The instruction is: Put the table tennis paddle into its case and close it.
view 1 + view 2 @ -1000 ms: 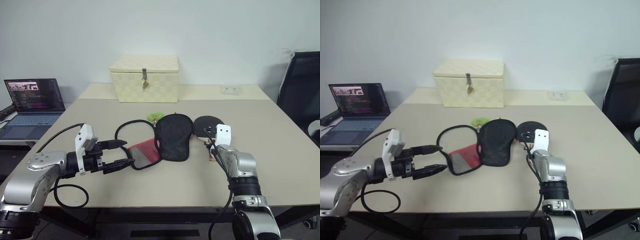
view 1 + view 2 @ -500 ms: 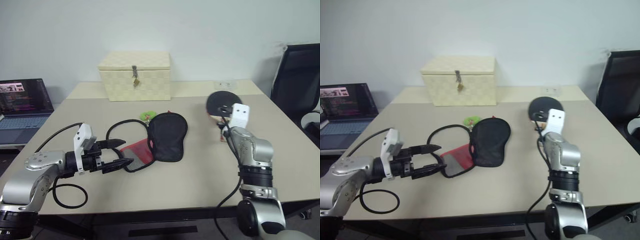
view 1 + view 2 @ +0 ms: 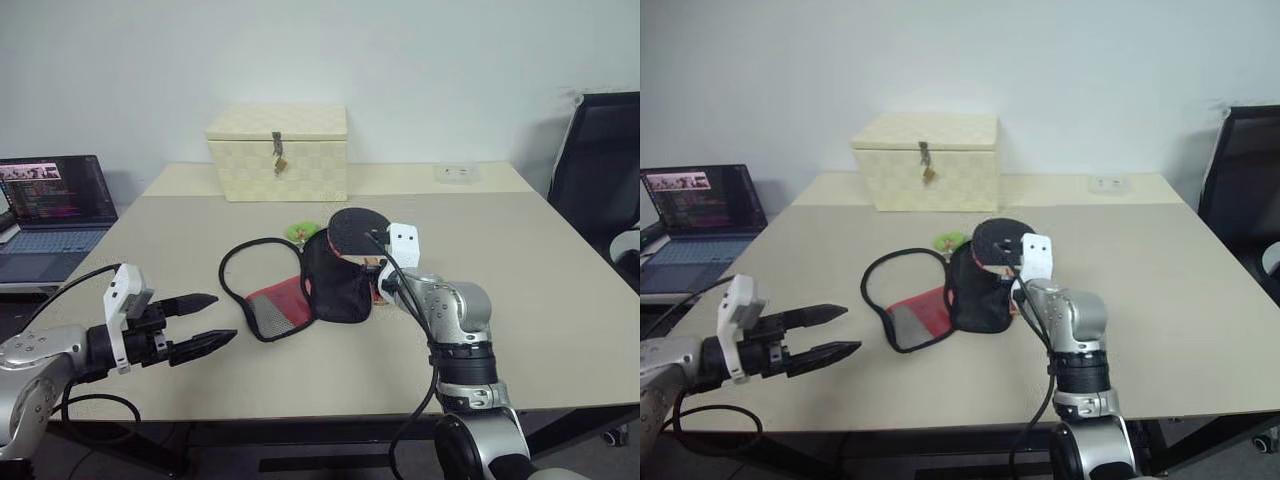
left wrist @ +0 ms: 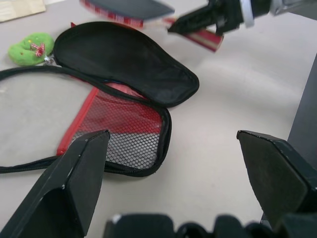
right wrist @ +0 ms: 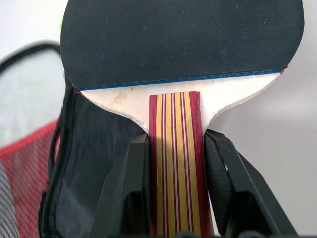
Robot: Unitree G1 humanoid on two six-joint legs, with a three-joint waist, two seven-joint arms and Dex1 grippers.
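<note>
One paddle, hovering over its case!
Right tool (image 3: 378, 283) clamps the table tennis paddle (image 3: 358, 230) by the handle, blade above the case (image 3: 335, 280) on the counter (image 3: 520, 280), ready for insertion; left tool (image 3: 205, 322) gapes wide, empty.

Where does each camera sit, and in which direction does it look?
Left eye and right eye views: on the head, looking forward and down at the table; both arms show.
Left wrist view: on the left arm, looking between the open fingers of the left end effector at the case and the right end effector.
Right wrist view: on the right arm, looking along fingers shut on the handle of the table tennis paddle, which is above the case.
All views share the case and paddle.
</note>
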